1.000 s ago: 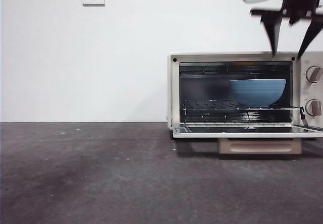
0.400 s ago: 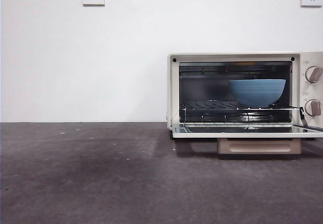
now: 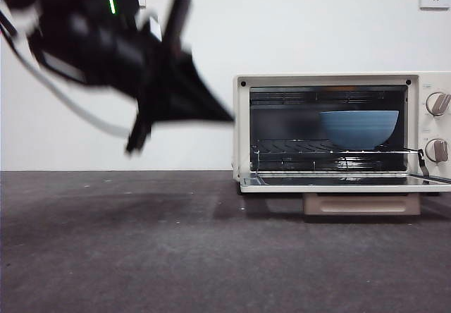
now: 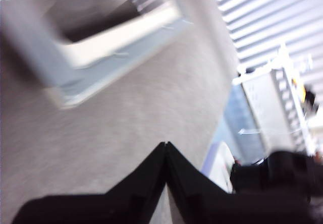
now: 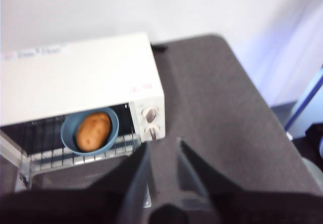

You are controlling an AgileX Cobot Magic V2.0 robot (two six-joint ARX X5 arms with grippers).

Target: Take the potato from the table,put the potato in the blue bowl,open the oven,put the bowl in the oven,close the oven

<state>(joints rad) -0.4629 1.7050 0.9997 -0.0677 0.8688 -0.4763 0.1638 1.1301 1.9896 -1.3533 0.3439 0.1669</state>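
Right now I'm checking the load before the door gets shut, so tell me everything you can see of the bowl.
The bowl is deep, round and matte blue, narrowing to a smaller base, with faint ridges outside. It stands upright on the wire rack inside the oven, toward the knob side, behind the door that lies folded down. The right wrist view shows the potato lying in it, filling much of its mouth. No hand touches it.

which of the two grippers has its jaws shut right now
The left gripper: its two black jaws meet in one tip as it swings in beside the open oven. The right gripper shows a clear gap between its jaws, high above the oven.
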